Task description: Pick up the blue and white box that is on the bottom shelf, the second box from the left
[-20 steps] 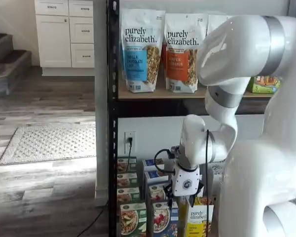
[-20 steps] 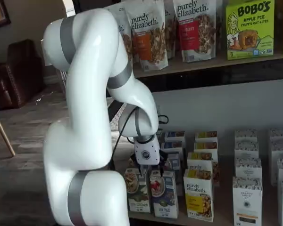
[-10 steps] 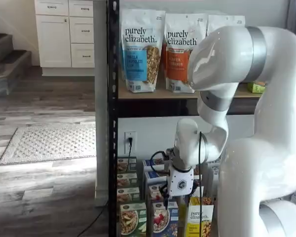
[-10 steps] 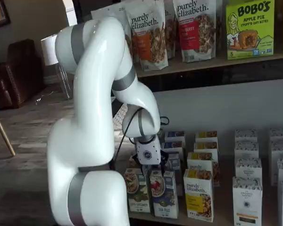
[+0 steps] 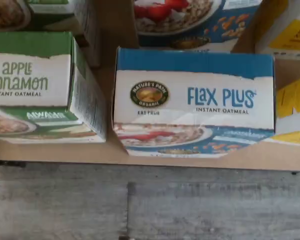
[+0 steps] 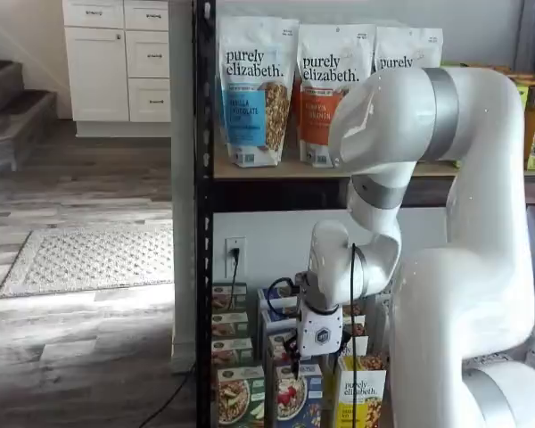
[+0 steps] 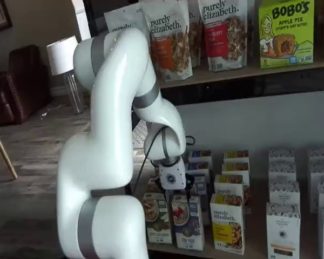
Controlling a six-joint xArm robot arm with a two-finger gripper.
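You are hovering the white gripper [image 7: 179,192] above the dark-blue, white-banded oatmeal carton [image 5: 194,103]; jaws open. The green-fronted carton [image 5: 40,87] beside it is risking contact.

In both shelf views the fingers [image 7: 179,191] are small but spread apart. At twelve o'clock, the frame edge crops the blue and white box [image 6: 296,399].

Floor [image 6: 80,187]: grey wood planks, daylight sheen. Pale woven rug [image 6: 89,257] lies on it. White cabinet [image 6: 116,61] with drawers stands at the back wall; dark stairs [image 6: 13,116] beside it. White outlet [image 6: 235,256] on the wall, black cord plugged in. Brown leather armchair [image 7: 21,81], white lamp [image 7: 62,54] in a shelf view.
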